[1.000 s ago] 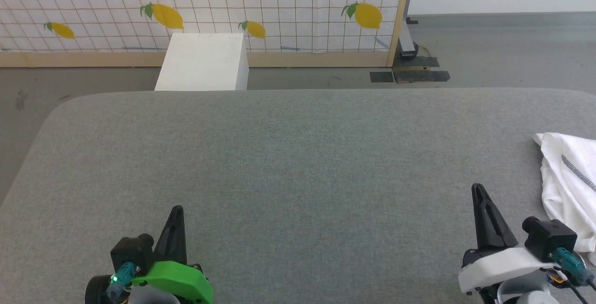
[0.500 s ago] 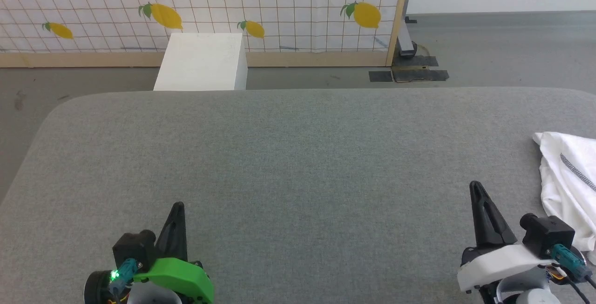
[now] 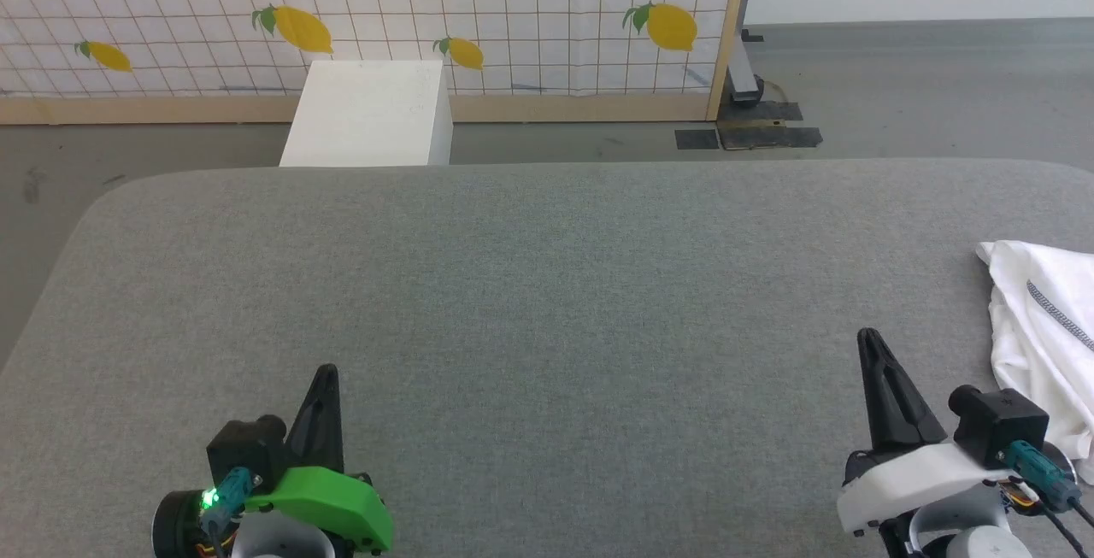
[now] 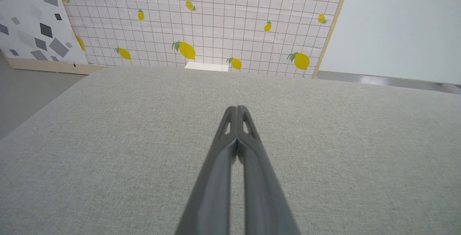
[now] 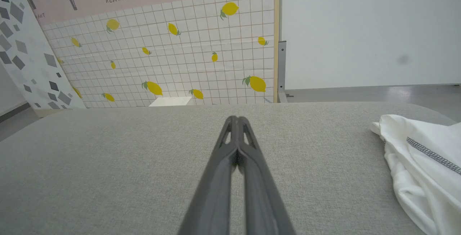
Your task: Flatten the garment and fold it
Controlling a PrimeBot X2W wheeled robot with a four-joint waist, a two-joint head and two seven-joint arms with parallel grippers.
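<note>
Head view: I see the garment [image 3: 1038, 344] lying bunched at the right edge of the grey table [image 3: 547, 284], near my right hand [image 3: 869, 337] but not touching it. The right hand's fingers are pressed together on nothing. The left hand [image 3: 326, 372] is likewise closed and empty, above bare table. A white box [image 3: 367, 118] stands beyond the table.

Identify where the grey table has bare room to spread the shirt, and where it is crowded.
Bare: the whole middle of the table, from its left edge across to the right gripper, and ahead of the left gripper up to the far edge. Crowded: the right edge, where the garment lies bunched beside the right gripper.
</note>
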